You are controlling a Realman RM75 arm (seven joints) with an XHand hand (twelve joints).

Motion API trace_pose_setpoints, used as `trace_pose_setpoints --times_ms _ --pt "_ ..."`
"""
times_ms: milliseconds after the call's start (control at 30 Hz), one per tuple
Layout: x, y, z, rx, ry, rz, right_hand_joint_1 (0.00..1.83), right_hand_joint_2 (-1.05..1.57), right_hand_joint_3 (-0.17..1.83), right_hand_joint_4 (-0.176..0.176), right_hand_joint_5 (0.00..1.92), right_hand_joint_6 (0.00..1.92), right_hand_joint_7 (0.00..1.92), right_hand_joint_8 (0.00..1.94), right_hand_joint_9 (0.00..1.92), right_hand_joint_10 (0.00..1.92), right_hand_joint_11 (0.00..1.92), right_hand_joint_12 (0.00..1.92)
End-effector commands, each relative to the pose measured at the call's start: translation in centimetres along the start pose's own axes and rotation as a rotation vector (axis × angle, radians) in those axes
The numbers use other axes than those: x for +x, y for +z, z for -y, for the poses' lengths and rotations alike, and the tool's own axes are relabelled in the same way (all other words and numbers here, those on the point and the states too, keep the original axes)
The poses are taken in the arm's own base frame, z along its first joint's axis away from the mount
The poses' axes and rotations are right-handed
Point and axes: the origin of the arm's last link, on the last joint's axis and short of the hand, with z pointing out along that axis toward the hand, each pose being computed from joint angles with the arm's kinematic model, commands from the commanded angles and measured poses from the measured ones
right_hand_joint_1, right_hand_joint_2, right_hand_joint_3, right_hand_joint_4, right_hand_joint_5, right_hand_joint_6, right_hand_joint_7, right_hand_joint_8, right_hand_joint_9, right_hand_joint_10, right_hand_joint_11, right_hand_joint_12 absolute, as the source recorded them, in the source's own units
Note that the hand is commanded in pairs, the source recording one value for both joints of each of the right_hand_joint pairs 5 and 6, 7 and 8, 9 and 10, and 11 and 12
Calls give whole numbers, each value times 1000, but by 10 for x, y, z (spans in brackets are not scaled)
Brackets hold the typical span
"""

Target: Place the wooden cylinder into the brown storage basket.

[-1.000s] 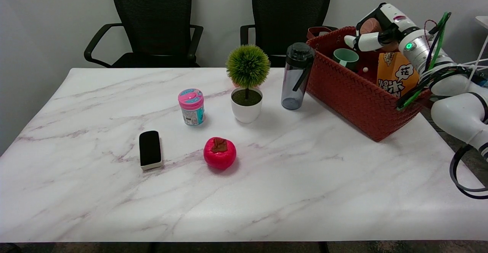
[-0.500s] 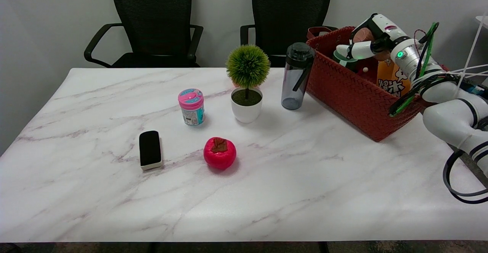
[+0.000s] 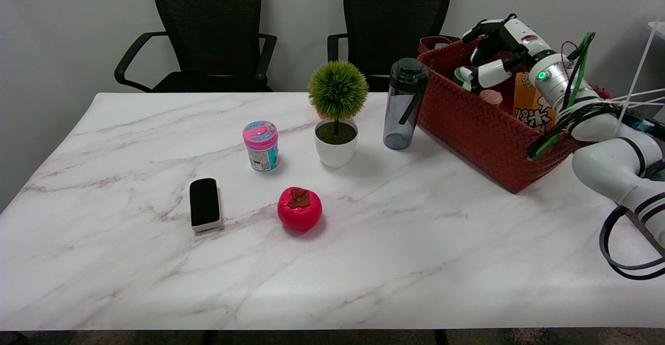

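We see right hand (image 3: pixel 491 49) w/ fingers spread, holding nothing, above basket (image 3: pixel 483 132); wooden cylinder (image 3: pixel 490 96) lies inside, directly below hand.

Wooden cylinder (image 3: pixel 491 96): pale pinkish-tan wood, only its rounded upper end visible, lying inside the brown storage basket near its middle, free of the hand's fingers above it. Brown storage basket (image 3: pixel 480 132): reddish-brown woven, rectangular, open-topped, with a strap handle at its far end; it stands upright on the worktop's far right side, set at an angle to the edge, with other items also inside it.
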Motion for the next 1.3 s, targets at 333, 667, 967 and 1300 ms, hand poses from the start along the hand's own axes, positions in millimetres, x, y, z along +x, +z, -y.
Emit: trace_pose_setpoints --times_ms 333,667,967,1300 --pt "41 -40 72 295 27 -184 1156 322 1181 0 577 577 888 888 806 806 750 750" --pt "25 -104 101 452 205 -233 1152 311 1212 0 575 575 637 637 692 692 770 770" --pt "-13 -155 99 487 355 -241 1135 382 1140 0 564 564 745 745 758 758 887 887" --pt "-95 -180 70 344 577 -37 1144 462 874 0 575 575 1122 1122 1322 1322 1339 1339"
